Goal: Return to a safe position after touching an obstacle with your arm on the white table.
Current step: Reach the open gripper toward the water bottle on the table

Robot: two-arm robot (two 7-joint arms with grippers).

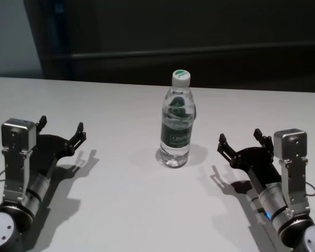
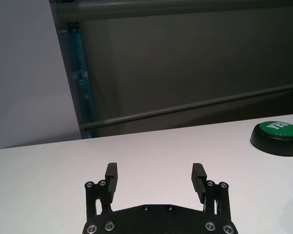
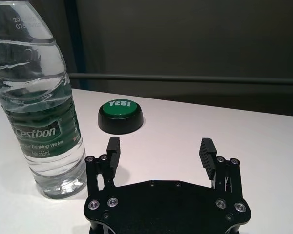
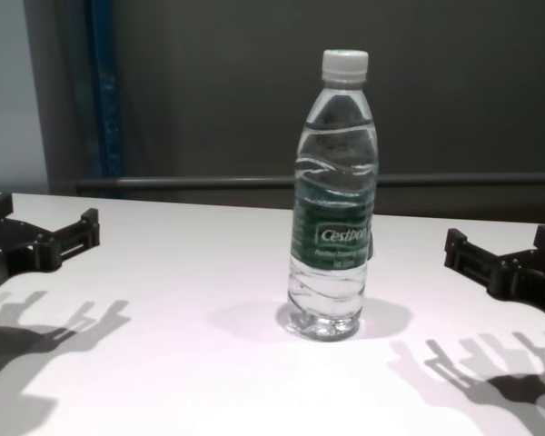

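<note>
upright bottle (image 1: pixel 176 122) between both open claws.

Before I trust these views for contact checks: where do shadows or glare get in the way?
Head view: each pincer, left and right, casts a hard shadow on the white table. Chest view: those shadows double up; highlights streak the bottle. Wrist views: even light, no glare.

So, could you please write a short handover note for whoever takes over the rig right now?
Left gripper: open, empty, low over the white table on its left side.
Right gripper: open, empty, on the right, apart from the bottle.
Cestbon water bottle: upright mid-table, capped, touched by neither arm. A green YES! button sits behind it.
Done: both arms look clear of the bottle.
Left: confirm both arms are in their safe position.
</note>
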